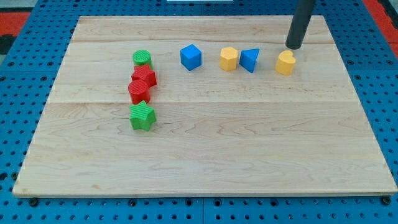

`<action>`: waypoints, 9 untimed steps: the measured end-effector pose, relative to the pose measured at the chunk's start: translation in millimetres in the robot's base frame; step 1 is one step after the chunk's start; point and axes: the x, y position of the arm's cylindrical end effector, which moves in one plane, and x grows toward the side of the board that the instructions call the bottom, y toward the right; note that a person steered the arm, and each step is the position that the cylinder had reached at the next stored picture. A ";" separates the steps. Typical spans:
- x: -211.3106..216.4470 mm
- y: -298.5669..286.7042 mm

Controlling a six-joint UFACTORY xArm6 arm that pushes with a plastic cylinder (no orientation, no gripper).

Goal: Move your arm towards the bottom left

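Eight blocks on the table [217, 162], all but the green star in the upper half.

1. Tool: straight dark rod [301, 22], entering from the view's top right, slightly tilted. Plain rod end, neither open nor shut, holding nothing.
2. My tip [294, 47]: down at the table near the top right corner, just above and slightly right of the yellow block [285, 63]. Close to that block; contact cannot be told.
3. Row across the top, from the view's right to left: yellow block, blue triangle [250, 60], yellow hexagon [229, 59], blue cube [191, 57]. Triangle and hexagon just beside each other, possibly touching. Cube set apart to the left of them.
4. Column on the view's left, top to bottom: green cylinder [142, 58], red star [144, 76], red block [138, 91] of unclear shape, green star [142, 116]. Cylinder, red star and red block packed tight, touching. Green star just below the red block.
5. Column well apart from my tip, across the whole row.
6. Blue pegboard [18, 124] around the table on all sides.
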 end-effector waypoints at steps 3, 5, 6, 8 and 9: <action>-2.4 24.6; 31.5 24.6; 56.5 19.7; 259.3 -28.6; 296.8 -168.3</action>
